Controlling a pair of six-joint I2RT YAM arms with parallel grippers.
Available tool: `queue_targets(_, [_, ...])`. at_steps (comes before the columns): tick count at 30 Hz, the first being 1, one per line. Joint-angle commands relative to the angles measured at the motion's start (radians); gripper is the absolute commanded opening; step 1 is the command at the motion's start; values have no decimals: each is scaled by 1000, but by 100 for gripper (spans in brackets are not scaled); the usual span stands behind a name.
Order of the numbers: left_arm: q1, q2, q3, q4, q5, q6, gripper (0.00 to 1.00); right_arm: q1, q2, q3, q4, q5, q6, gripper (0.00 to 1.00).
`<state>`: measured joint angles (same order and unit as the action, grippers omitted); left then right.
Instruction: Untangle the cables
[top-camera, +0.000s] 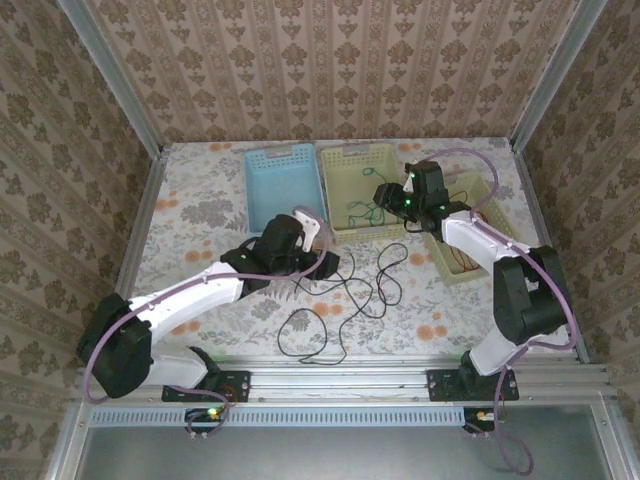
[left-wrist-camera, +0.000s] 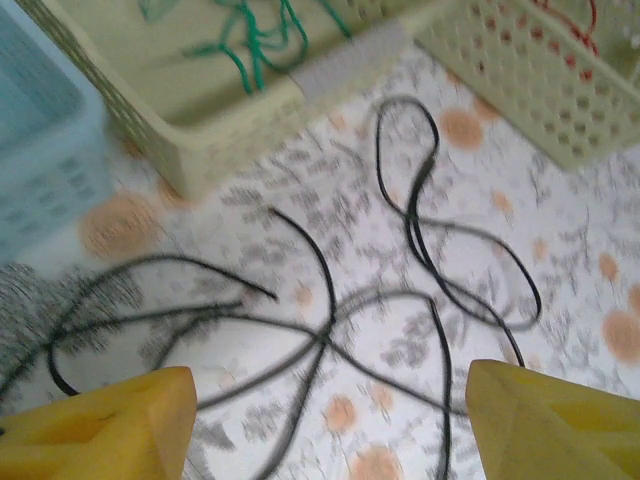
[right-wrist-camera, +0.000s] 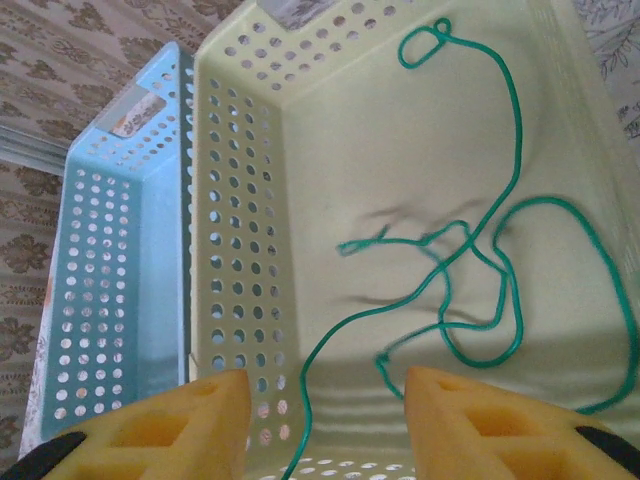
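L end effector spread over blk cable

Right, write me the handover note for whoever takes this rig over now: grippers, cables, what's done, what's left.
Left gripper: open, holding nothing, hovering over the black cable.
Right gripper: open, holding nothing, above the green cable inside the middle basket.
Cables: the green one lies loose in the middle basket. The red cable is in the right basket. The black one lies in crossing loops on the table.
Done: green and red are each in a basket, apart from the black.
Left: the black cable, probably for the blue basket.
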<state>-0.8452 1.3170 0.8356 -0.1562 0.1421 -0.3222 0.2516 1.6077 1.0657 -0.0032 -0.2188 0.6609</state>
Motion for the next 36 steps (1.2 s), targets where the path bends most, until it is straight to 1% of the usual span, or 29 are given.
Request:
queue_targets(1, [-61,-6,19,-173,40,88,73,5,-88,-37,-29,10,-46,47])
queue_targets(3, [-106,11,42,-243,31,120,73,5,-121,-65,-54,-24,-72,47])
queue_targets(5, [-137,39,59,-274,-11,131,73,14,-151,-91,-101,-70,-96,47])
queue_targets(8, [-144,77,57,-226,-52,107,73,81,-211,-131,-213,-85,-174,47])
queue_targets(10, [-141,96,43,-163,-89,75,74,165,-271,-154,-326,-39,-245,48])
queue_targets(11, [-138,106,38,-139,-88,66,74,197,-285,-160,-373,-21,-286,48])
queue_targets(13, [-136,136,43,-119,-99,60,74,274,-316,-148,-509,122,-371,48])
queue_targets(16, [-134,187,69,-138,-154,63,74,291,-331,-165,-637,229,-370,48])
queue_targets(18, [-134,212,87,-153,-196,66,74,291,-324,-185,-676,264,-346,49])
queue_targets(24, [-135,266,126,-153,-260,61,75,286,-230,-239,-681,299,-291,49])
queue_targets(29, [-143,280,138,-149,-264,51,75,267,-130,-256,-625,282,-248,48])
queue_targets(32, [-147,274,137,-154,-266,51,75,261,-71,-234,-622,271,-248,47])
queue_targets(34, [-149,268,132,-152,-265,49,75,257,-35,-220,-629,270,-245,45])
queue_targets(35, [-149,262,129,-151,-263,48,75,252,-20,-216,-632,265,-244,40])
queue_targets(36, [-149,257,125,-148,-262,46,75,249,-6,-215,-630,257,-243,33])
